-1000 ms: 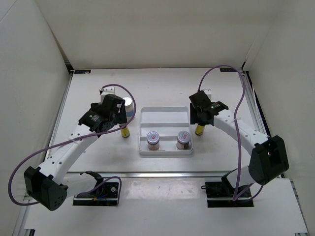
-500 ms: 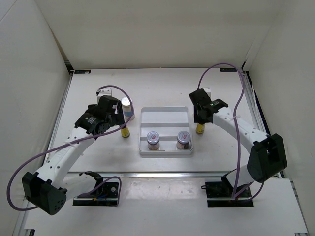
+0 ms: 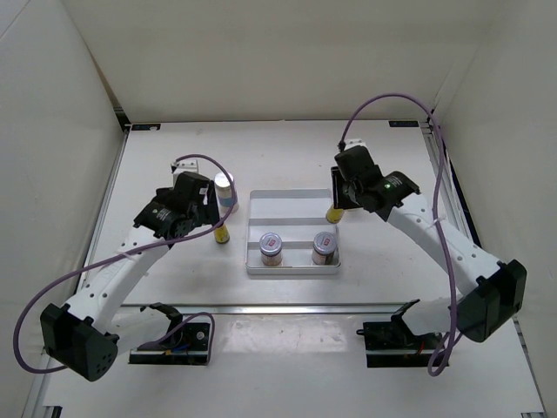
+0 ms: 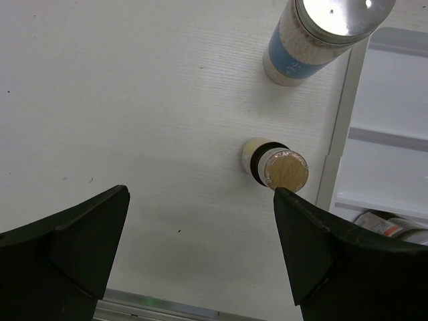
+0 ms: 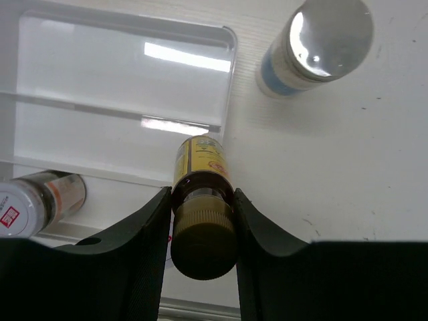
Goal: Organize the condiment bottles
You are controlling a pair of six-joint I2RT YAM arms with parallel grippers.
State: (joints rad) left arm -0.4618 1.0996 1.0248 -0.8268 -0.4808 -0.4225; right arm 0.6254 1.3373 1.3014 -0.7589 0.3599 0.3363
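Observation:
My right gripper (image 5: 200, 207) is shut on a slim yellow bottle with a dark cap (image 5: 200, 167). It holds the bottle over the right edge of the white tray (image 5: 120, 73), as the top view also shows (image 3: 334, 213). A white bottle with a blue band and silver top (image 5: 321, 47) stands right of the tray. Two pinkish jars (image 3: 271, 246) (image 3: 324, 246) stand in the tray's near section. My left gripper (image 4: 200, 227) is open and empty above the table. The second yellow bottle (image 4: 277, 167) and the second white bottle (image 4: 321, 33) stand just ahead of it, left of the tray.
The tray (image 3: 293, 202) has dividers, and its far sections are bare. White walls enclose the table on three sides. A metal rail (image 3: 287, 306) runs along the near edge. Purple cables loop off both arms.
My right gripper has carried the yellow bottle left, from the table beside the tray to over the tray's right edge. My left gripper drew back slightly.

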